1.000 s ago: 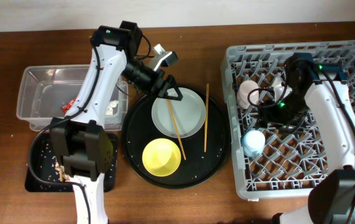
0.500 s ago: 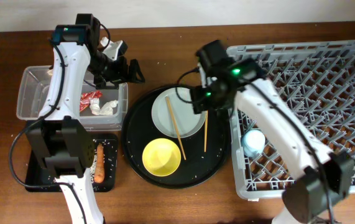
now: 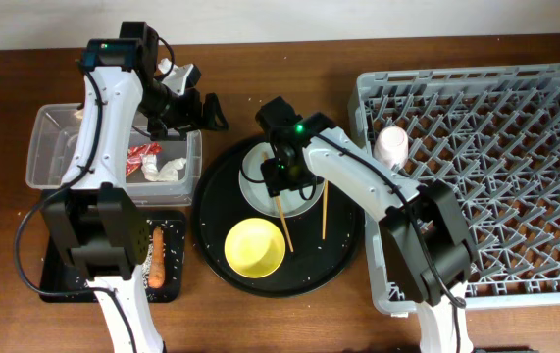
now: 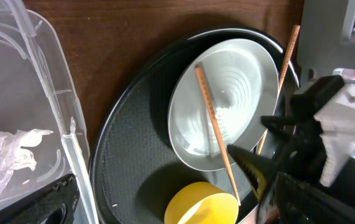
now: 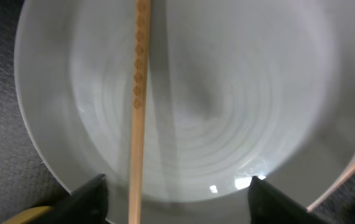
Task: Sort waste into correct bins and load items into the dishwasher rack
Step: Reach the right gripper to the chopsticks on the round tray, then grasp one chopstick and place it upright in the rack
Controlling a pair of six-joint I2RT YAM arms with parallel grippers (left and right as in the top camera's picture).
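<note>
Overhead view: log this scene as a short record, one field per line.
left gripper: open, over the table beside the clear tub
right gripper: open, close over the grey plate
first chopstick: lying across the plate
second chopstick: along the plate's edge, on the round black tray
yellow bowl: on that tray
clear tub: red wrapper, white tissue
black tray: carrot piece
rack: pink cup

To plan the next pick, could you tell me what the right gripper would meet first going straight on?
Probably the chopstick lying on the grey plate, which sits between the open jaws of the right gripper; then the plate. Depth is unclear.
</note>
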